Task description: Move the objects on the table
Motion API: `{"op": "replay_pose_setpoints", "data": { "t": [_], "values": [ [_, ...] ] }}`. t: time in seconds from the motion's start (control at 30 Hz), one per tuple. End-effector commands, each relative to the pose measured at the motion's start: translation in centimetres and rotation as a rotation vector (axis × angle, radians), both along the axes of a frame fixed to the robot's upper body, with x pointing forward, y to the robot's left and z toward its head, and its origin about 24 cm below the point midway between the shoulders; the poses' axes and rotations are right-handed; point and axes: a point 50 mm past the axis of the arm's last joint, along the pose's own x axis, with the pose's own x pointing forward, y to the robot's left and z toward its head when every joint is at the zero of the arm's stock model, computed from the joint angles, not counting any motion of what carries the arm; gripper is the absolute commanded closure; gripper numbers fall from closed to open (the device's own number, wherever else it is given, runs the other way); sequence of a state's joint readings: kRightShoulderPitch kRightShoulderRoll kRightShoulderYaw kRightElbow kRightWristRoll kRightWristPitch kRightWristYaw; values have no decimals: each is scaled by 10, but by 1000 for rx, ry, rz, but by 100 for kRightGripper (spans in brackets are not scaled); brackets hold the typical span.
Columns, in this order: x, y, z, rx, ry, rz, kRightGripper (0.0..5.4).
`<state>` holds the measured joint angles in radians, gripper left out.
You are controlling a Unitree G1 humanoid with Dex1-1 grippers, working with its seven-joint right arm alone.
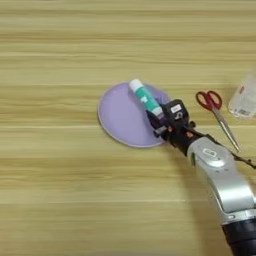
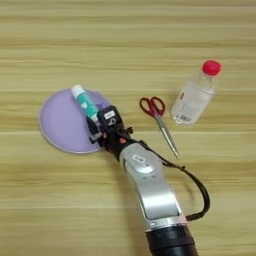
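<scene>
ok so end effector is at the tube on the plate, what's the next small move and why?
Probably open and lift straight up. The end effector sits at the lower end of the teal-and-white capped tube, which already lies over the round lilac plate. The red-handled scissors and clear plastic bottle with red cap lie apart on the wooden table.

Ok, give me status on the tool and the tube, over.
Right tool at the tube's lower end, over the purple plate. Bottle and scissors lie apart, right. Nothing in the way.

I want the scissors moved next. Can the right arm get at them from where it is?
Probably yes: the scissors lie flat on bare table, just right of the right gripper, nothing between.
</scene>
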<state>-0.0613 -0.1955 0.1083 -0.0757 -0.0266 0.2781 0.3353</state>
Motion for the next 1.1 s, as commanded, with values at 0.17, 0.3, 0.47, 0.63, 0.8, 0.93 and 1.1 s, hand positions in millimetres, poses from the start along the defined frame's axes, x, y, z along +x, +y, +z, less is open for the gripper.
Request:
{"op": "replay_pose_setpoints", "data": {
  "t": [0.17,0.3,0.47,0.63,0.8,0.93,1.1],
  "values": [
    [10,9,21,-10,-93,39,374],
    [10,10,20,-14,-87,47,374],
    [10,12,18,-19,-78,53,374],
    [9,12,17,-22,-76,54,334],
    [9,12,17,-25,-75,53,292],
    [9,11,17,-25,-75,52,239],
    [9,11,17,-26,-76,52,191]
  ]
}}
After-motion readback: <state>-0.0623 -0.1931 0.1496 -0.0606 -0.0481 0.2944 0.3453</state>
